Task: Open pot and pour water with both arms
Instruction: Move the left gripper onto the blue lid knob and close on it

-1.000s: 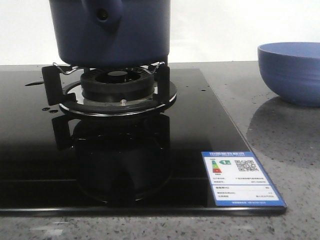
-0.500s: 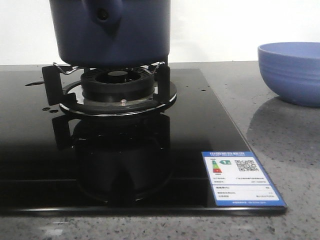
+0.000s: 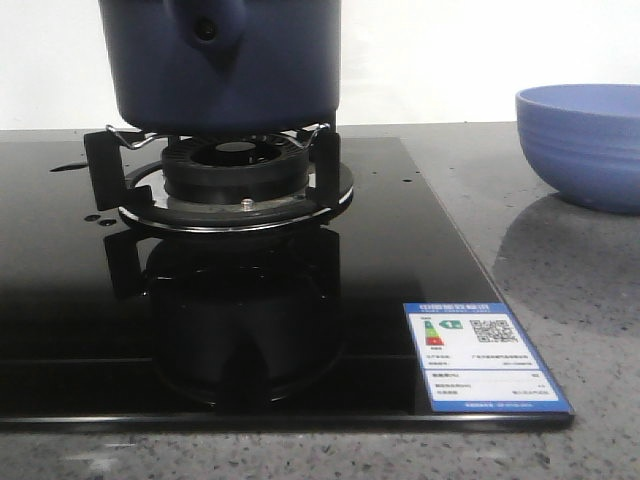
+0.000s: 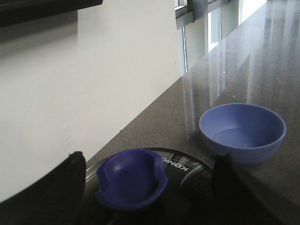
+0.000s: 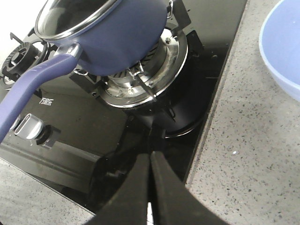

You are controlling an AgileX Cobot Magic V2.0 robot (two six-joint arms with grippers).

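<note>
The dark blue pot (image 3: 225,60) stands on the burner's pot rest (image 3: 235,170), its handle socket facing me; its top is cut off in the front view. The right wrist view shows the pot (image 5: 126,40) with a glass lid (image 5: 70,16) on it and a long blue handle (image 5: 33,89). My left gripper (image 4: 147,187) hangs open just above the lid (image 4: 187,164), with the blue lid knob (image 4: 133,178) between its fingers, apart from both. Over the stove's front edge, my right gripper (image 5: 150,157) is shut on nothing, away from the pot.
A lighter blue ribbed bowl (image 3: 585,140) sits on the grey stone counter to the pot's right, also seen as the bowl (image 4: 243,129) and the bowl (image 5: 283,47). The black glass stove top (image 3: 60,290) carries a label sticker (image 3: 485,355) and a control knob (image 5: 29,126).
</note>
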